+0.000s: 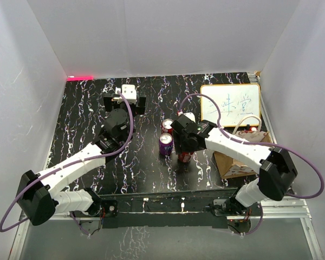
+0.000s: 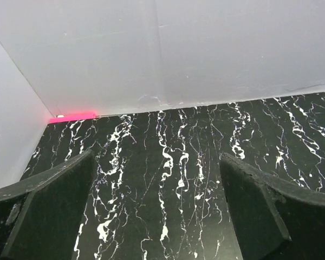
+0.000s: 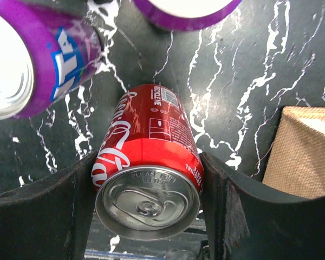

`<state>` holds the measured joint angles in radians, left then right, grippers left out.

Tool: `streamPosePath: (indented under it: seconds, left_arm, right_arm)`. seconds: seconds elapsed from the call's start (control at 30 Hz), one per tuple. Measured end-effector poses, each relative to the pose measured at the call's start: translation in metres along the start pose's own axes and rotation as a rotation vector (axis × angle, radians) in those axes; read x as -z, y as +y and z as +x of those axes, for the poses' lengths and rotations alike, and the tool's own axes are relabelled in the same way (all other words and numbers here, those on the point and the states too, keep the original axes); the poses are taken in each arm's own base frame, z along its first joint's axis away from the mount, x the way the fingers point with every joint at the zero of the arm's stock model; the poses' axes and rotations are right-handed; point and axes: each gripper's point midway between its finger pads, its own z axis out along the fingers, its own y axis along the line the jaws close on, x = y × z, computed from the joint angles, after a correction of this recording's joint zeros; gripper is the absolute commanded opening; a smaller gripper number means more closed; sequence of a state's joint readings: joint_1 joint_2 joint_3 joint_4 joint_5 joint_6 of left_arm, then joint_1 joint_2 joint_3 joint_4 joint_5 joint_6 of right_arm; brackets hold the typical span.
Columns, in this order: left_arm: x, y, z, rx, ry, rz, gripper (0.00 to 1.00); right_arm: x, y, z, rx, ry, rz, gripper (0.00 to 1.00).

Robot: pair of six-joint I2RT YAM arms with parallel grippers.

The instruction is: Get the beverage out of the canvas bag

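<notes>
Two right fingers point(image 3: 54, 216) clamp a red cola can point(image 3: 151, 141), held upright at bench point(image 1: 76, 119) level. The can is outside the canvas bag point(image 1: 227, 162), which sits just to its right beneath the right arm. Just beyond the can stand two purple cans point(image 1: 166, 144). Farther back lies a white board point(image 1: 230, 105), and the left fingers point(image 2: 54, 211) hang spread wide, holding nothing.

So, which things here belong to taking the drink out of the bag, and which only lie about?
Job: red aluminium cola can, gripped by the right gripper; tan-brown boxy canvas bag.
Lying about: purple soda can; second purple soda can; white board with blue writing; open left gripper.
</notes>
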<state>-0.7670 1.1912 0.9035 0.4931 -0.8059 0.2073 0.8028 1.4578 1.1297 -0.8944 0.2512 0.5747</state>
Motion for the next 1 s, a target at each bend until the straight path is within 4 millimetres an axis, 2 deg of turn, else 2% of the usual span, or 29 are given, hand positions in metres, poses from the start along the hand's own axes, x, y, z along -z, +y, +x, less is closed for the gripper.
streamPosePath:
  seconds: [0.3, 0.6, 0.63, 0.73, 1.0]
  left_arm:
    - [0.001, 0.005, -0.006, -0.024, -0.061, -0.010, 0.97]
    - [-0.003, 0.010, -0.003, -0.044, -0.071, -0.021, 0.97]
    - [-0.003, 0.010, -0.003, -0.042, -0.075, -0.022, 0.97]
    - [-0.003, 0.011, -0.001, -0.045, -0.078, -0.022, 0.97]
    - [-0.002, 0.010, -0.002, -0.042, -0.081, -0.015, 0.97]
  right_arm:
    - [-0.008, 0.004, -0.026, -0.004, -0.027, 0.054, 0.08]
    - [-0.024, 0.000, -0.030, -0.009, 0.030, 0.068, 0.09]
    - [-0.024, -0.001, -0.031, -0.014, 0.033, 0.064, 0.14]
    - [-0.026, -0.003, -0.034, -0.028, 0.040, 0.060, 0.38]
    - [-0.038, -0.004, -0.031, -0.029, 0.078, 0.072, 0.68]
